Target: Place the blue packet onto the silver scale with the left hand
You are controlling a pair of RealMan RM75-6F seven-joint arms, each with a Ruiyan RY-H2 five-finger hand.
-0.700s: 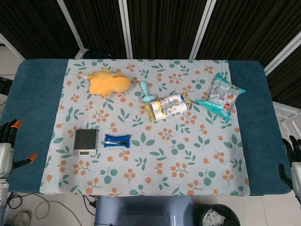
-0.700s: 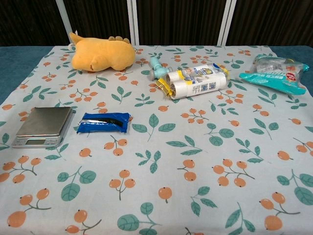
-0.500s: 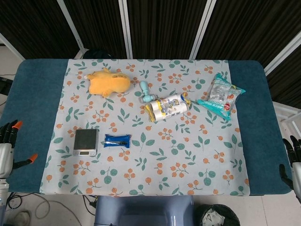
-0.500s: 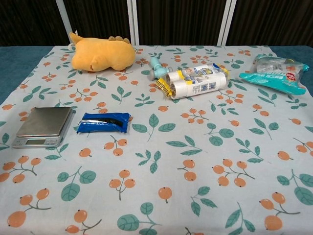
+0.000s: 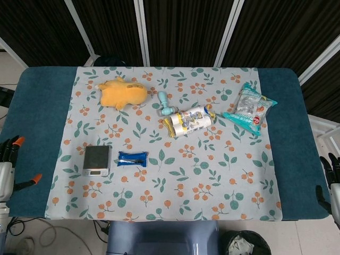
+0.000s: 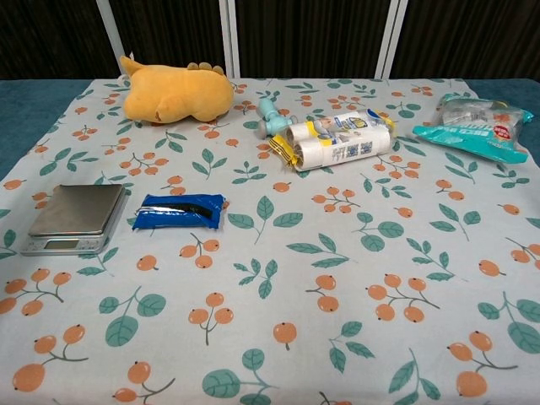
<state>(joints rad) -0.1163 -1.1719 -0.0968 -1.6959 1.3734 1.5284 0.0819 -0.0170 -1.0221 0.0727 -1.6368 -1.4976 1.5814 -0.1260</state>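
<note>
The blue packet [image 5: 132, 158] [image 6: 180, 211] lies flat on the patterned cloth, just right of the silver scale [image 5: 97, 160] [image 6: 74, 218], with a small gap between them. My left hand [image 5: 9, 164] hangs off the table's left edge in the head view, fingers apart with orange tips, holding nothing, well left of the scale. At the far right edge my right hand [image 5: 330, 183] shows only partly, dark fingers spread and nothing in them. Neither hand appears in the chest view.
An orange plush toy [image 5: 122, 93] sits at the back left. A small teal object [image 5: 164, 104] and a wrapped pack of white rolls [image 5: 189, 121] lie mid-table. A teal snack bag [image 5: 249, 109] is at the back right.
</note>
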